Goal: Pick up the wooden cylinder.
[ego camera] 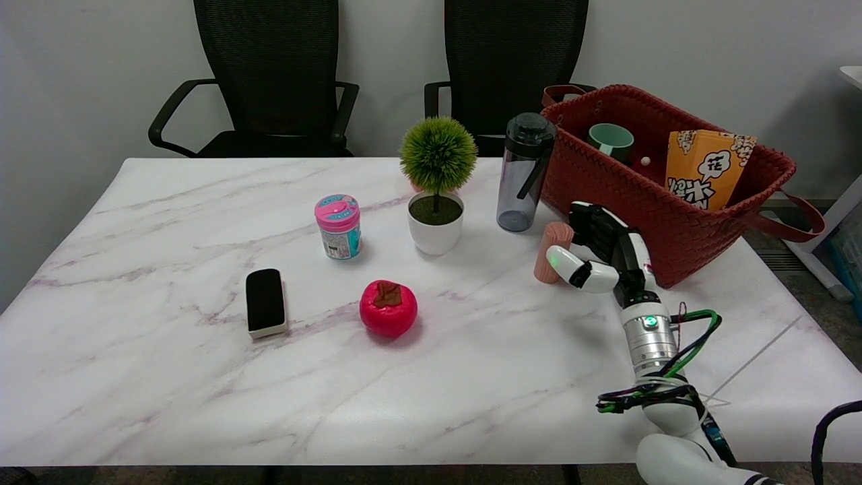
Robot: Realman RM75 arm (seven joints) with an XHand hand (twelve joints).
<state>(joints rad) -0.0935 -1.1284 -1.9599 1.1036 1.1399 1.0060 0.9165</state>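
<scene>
So the wooden cylinder stands a bit tilted on the marble surface, just in front of the red woven basket and right of the grey water bottle. The robot hand is right up against it, thumb tip at its right side and fingers off to the right, so it isn't wrapped around the cylinder yet. Further left there's a little potted plant, a pink-lidded jar, a red apple-like thing and a black eraser.
</scene>
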